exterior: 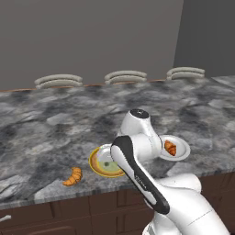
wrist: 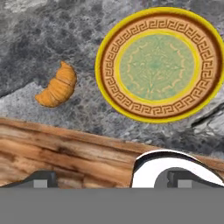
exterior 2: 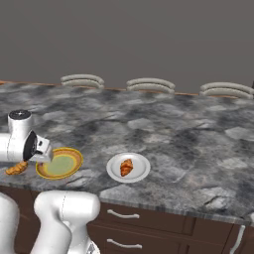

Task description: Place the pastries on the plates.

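White plate [exterior 2: 113, 167]: on the right side of the worktop, with the yellow plate off to its left. Smaller of the two, plain all over.
Right croissant [exterior 2: 126, 167]: sitting on the white plate, around the middle, so that one's sorted. Browned, ridged crust.
Yellow plate [wrist: 155, 68]: left of the white one, flat on the stone. Yellow rim, brownish band with a Greek-key kind of pattern, pale green centre.
Left croissant [wrist: 59, 86]: lying right on the stone, left of the yellow plate and a bit nearer, close to the near edge. Not touching the plate. Lighter golden orange, curved like a proper crescent.
Gripper [wrist: 112, 180]: fingers spread wide, nothing between them, so it's got hold of zilch.
Arm [exterior: 193, 213]: white with dark joints, reaching over the near edge; its hand end is up above the worktop, around the left side of the yellow plate in the right base view.
Worktop [exterior 2: 173, 129]: grey, marbled stone, pretty busy veining.
Cabinets [exterior 2: 163, 228]: dark brown fronts below the near edge, curved silvery handles [exterior 2: 123, 215].
Chairs [exterior 2: 150, 85]: three pale rounded backs lined up along the far side.
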Motion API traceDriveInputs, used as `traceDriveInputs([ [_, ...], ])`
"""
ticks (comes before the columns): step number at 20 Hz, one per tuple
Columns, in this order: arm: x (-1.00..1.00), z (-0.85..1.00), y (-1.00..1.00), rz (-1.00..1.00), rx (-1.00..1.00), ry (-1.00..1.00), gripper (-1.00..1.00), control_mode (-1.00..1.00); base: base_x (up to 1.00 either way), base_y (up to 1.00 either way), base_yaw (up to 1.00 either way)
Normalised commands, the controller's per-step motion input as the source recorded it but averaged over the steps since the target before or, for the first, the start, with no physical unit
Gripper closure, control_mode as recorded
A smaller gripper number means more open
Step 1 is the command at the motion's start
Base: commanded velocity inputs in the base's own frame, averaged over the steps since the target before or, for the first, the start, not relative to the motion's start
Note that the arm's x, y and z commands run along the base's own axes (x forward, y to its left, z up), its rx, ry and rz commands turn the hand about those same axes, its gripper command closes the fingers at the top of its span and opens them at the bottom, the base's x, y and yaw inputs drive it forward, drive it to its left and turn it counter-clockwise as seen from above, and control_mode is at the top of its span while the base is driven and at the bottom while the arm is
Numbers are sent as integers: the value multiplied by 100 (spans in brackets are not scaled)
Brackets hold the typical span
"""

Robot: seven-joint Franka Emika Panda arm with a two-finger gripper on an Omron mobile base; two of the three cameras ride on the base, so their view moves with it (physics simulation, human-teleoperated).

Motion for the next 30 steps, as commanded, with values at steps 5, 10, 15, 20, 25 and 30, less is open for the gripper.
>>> traceDriveInputs([
  [5,0,6,100,-19,0,-13,-100,-100,0,0,0],
  [10,61,-9,100,-27,0,-5,-100,-100,0,0,0],
  [15,86,-11,79,-19,0,9,-100,-100,0,0,0],
  [20,5,-15,1,0,0,7,-100,-100,0,0,0],
  [25,0,-42,-8,0,0,19,-100,-100,0,0,0],
  [30,0,-23,-5,0,0,12,-100,-100,0,0,0],
])
